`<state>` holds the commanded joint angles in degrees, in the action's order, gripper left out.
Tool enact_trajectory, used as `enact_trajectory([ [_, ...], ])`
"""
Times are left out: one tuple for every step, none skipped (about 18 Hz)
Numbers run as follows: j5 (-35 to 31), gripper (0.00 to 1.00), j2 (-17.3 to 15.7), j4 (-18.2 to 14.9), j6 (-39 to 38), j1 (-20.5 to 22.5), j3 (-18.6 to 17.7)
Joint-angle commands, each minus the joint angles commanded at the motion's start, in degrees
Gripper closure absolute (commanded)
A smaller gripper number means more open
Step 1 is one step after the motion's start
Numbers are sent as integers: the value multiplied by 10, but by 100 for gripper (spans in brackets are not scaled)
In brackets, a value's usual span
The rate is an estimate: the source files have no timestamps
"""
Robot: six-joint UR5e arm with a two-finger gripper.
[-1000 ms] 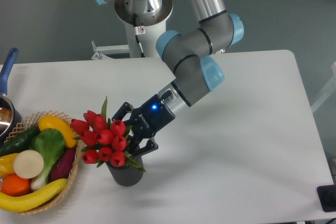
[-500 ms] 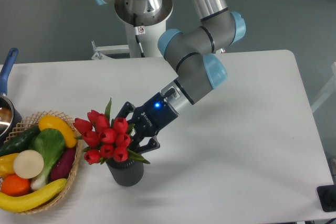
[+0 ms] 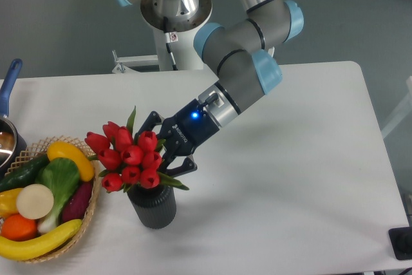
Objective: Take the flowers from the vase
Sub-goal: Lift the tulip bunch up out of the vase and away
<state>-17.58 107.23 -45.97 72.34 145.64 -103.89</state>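
Partly hidden fingers [image 3: 156,154] clenched on flowers [image 3: 129,157], stems unseen above vase [image 3: 153,205]

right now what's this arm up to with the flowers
The gripper has closed on the flowers, a bunch of red tulips, and is lifting them out of the dark grey vase. Compared with a second ago the bunch sits higher, though its lower end is still at the vase mouth. A wicker basket of produce sits beside it.
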Motion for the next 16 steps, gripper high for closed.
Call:
enact_trajectory([
  [0, 51, -4, 0, -2, 1, 2],
  [0, 51, -5, 0, -3, 1, 5],
  [1, 51, -6, 0, -7, 0, 11],
  [1, 51, -6, 0, -18, 0, 15],
  [2, 51, -6, 0, -29, 0, 21],
  [2, 51, -6, -1, -39, -1, 28],
  [2, 51, -7, 0, -46, -2, 34],
  [2, 51, -7, 0, -51, -3, 40],
  [2, 51, -8, 0, -61, -5, 47],
  [2, 51, -9, 0, -76, -6, 54],
  [2, 51, -11, 0, -93, -8, 63],
  [2, 51, -13, 0, -108, -9, 71],
  [2, 51, -15, 0, -119, -10, 79],
  [2, 51, -15, 0, -131, -10, 88],
  [2, 51, -16, 0, -142, -11, 95],
  [2, 51, -19, 0, -149, -11, 100],
])
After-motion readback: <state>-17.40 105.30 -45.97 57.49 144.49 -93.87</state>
